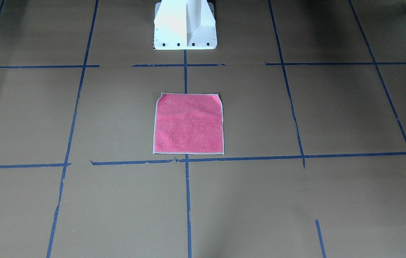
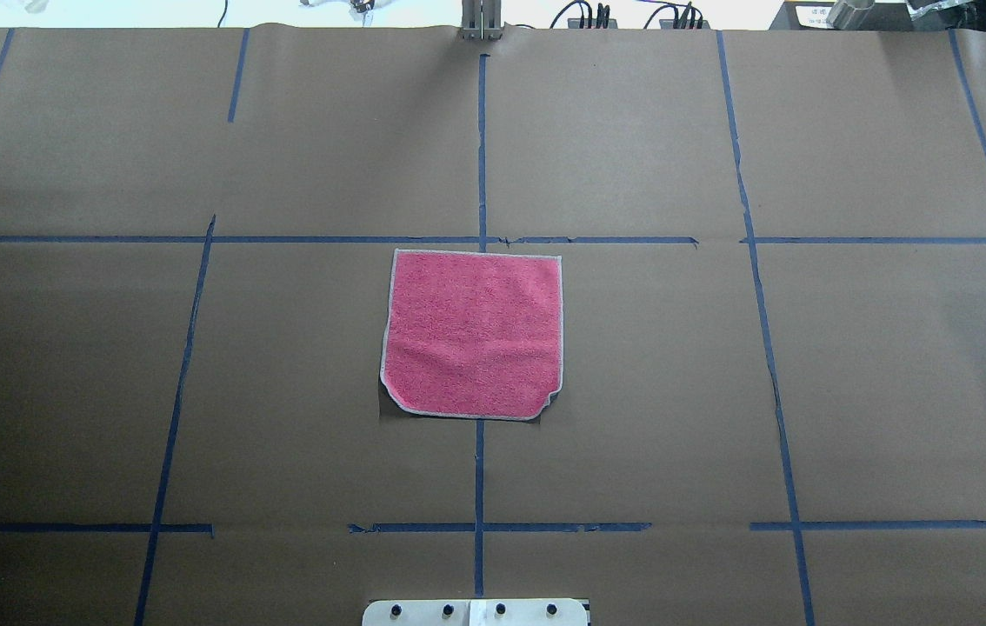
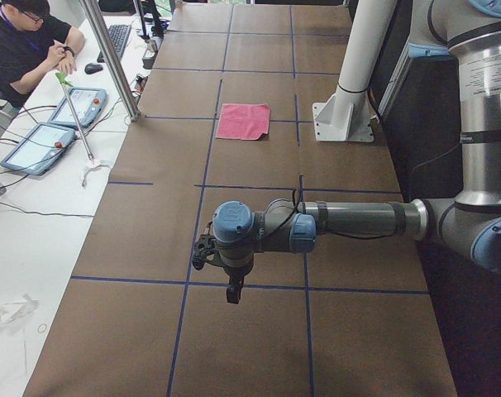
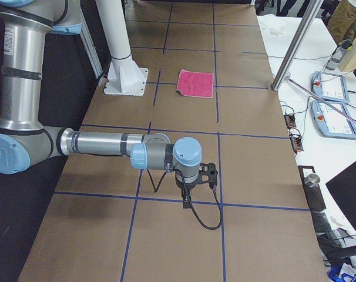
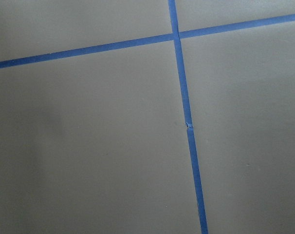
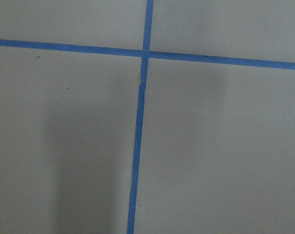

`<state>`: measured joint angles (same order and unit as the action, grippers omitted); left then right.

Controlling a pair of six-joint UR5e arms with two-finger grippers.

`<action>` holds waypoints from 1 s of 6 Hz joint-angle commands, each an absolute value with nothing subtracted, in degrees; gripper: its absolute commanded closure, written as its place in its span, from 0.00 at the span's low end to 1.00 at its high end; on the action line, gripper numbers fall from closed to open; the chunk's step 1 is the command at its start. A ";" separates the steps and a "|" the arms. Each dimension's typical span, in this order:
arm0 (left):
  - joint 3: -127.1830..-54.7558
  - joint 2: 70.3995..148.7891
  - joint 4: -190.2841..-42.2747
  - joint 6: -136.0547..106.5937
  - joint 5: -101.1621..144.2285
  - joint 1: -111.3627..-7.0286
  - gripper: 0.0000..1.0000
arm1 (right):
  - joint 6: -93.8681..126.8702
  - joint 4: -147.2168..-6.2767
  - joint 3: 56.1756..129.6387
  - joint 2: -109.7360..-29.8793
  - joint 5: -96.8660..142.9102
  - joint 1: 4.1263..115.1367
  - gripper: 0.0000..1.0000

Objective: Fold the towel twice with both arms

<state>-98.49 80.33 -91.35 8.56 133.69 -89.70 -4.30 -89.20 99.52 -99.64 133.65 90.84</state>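
Overhead exterior: towel (image 2: pixel 474 332) flat, pink face up, at centre of table (image 2: pixel 719 391), corners nearest robot-side edge tucked. Left gripper (image 3: pixel 232 294) well left of towel, right gripper (image 4: pixel 185 202) well right of it; spread or pressed together, cannot tell.

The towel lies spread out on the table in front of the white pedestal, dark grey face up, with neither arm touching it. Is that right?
Wrong in one respect: the towel lies bright pink face up, not dark grey, as the overhead exterior view shows. The rest of the statement stands.
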 commanded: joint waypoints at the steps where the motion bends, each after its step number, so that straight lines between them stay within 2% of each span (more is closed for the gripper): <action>1: -98.70 80.25 -91.41 8.87 133.77 -89.56 0.00 | -4.74 -88.95 99.49 -99.67 134.03 90.79 0.00; 2: -98.88 80.33 -91.41 8.79 133.68 -88.43 0.00 | -4.49 -88.77 99.84 -98.97 134.21 90.70 0.00; 4: -96.78 88.47 -94.90 8.35 134.12 -87.80 0.00 | -2.65 -85.26 101.17 -98.09 136.47 90.09 0.00; 6: -98.07 89.56 -98.23 8.18 136.40 -85.89 0.00 | -1.68 -81.51 102.20 -98.09 137.89 88.08 0.00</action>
<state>-97.08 88.84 -96.00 8.35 135.76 -87.17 -2.41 -83.98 101.26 -98.12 136.92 89.44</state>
